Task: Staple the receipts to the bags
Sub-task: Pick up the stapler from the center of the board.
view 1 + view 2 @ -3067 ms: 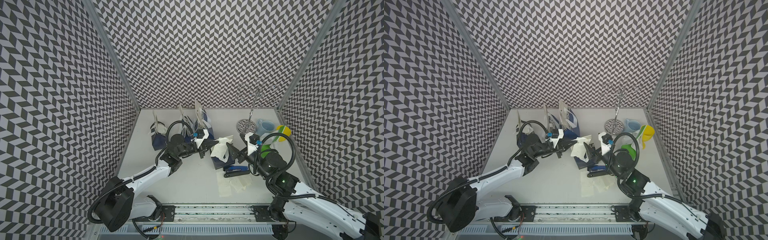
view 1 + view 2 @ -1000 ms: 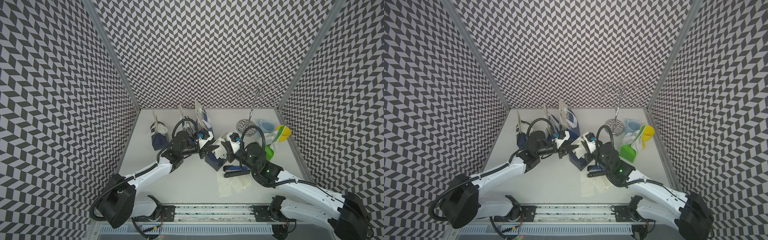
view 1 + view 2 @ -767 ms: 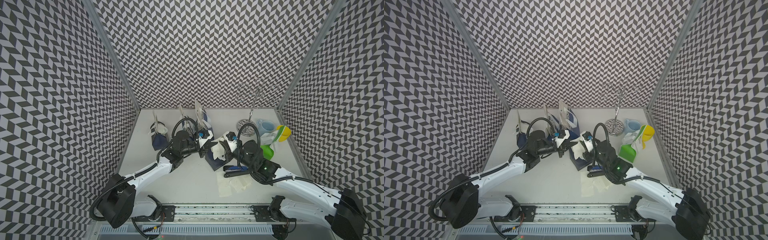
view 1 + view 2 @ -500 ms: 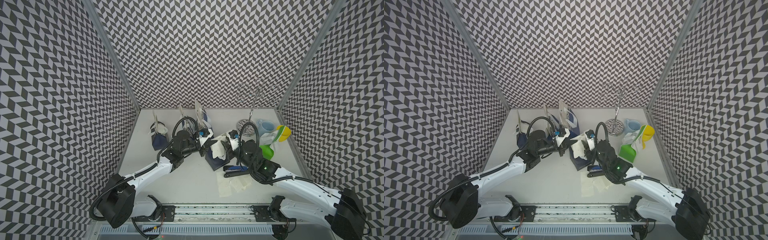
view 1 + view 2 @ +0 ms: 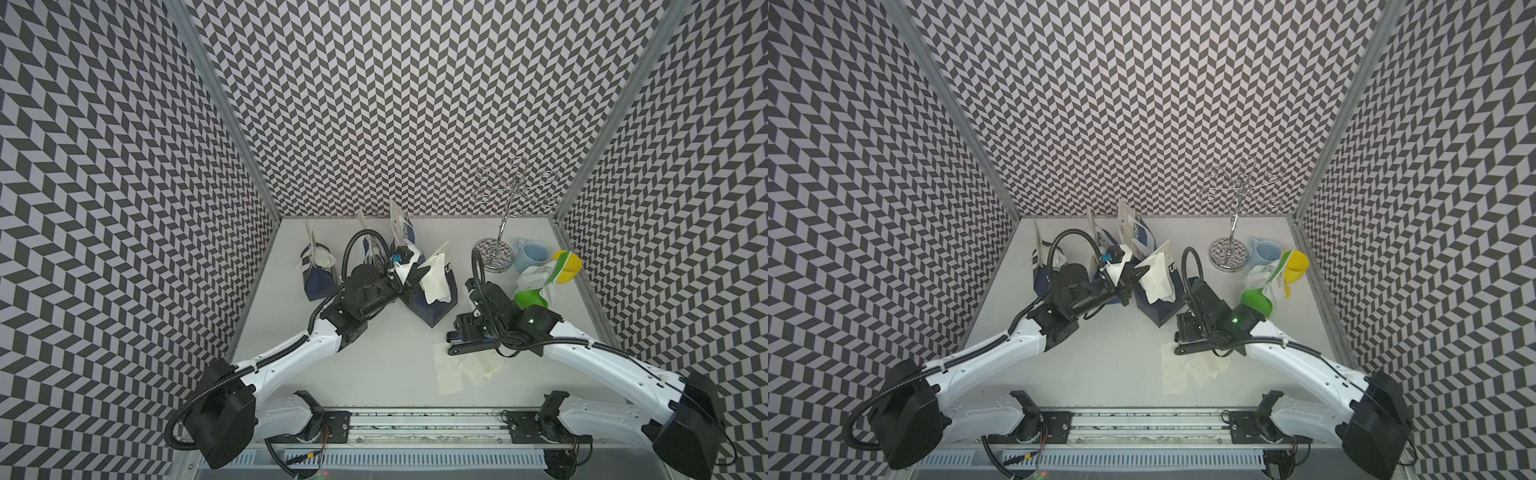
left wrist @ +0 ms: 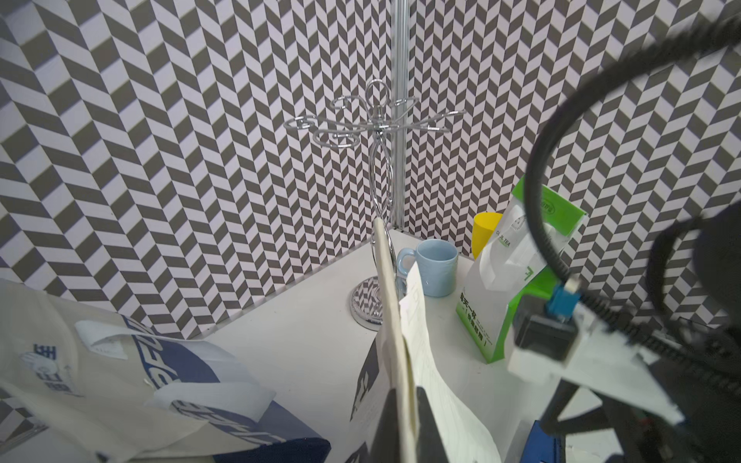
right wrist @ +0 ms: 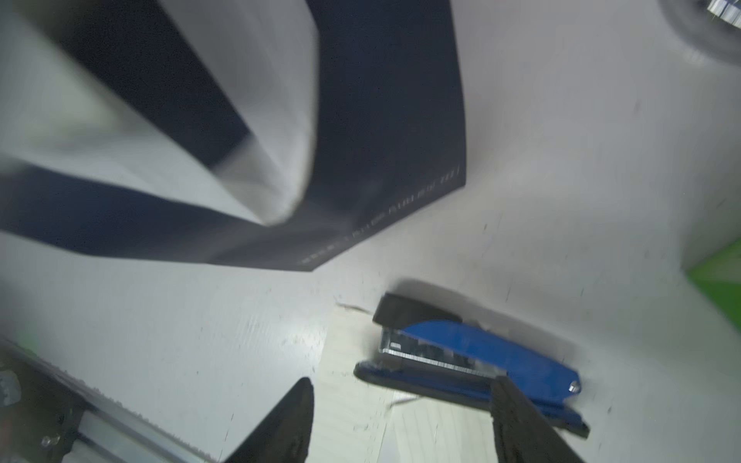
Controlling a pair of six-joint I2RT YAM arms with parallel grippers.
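Note:
A dark blue bag (image 5: 432, 305) (image 5: 1158, 309) stands mid-table with a cream receipt (image 5: 434, 278) (image 6: 425, 360) against its upper face. My left gripper (image 5: 409, 282) (image 6: 405, 421) is shut on the bag's top edge, with the receipt pinched in too. Three more dark blue bags (image 5: 318, 280) (image 5: 405, 239) stand behind, and a green and white bag (image 5: 530, 291) (image 6: 509, 280) at the right. My right gripper (image 5: 461, 332) (image 7: 401, 417) hangs open and empty just over the dark blue stapler (image 5: 471, 347) (image 7: 481, 360). The stapler lies on loose receipts (image 5: 461, 368) (image 7: 361, 401).
A chrome mug tree (image 5: 505, 224) (image 6: 379, 160), a pale blue mug (image 5: 532, 251) and a yellow cup (image 5: 569, 266) stand at the back right. Patterned walls close three sides. The arms' rail (image 5: 415, 424) runs along the front edge.
My right gripper has left the bag's top and swung back and down over the stapler. My left gripper has closed on the bag's top edge with the receipt.

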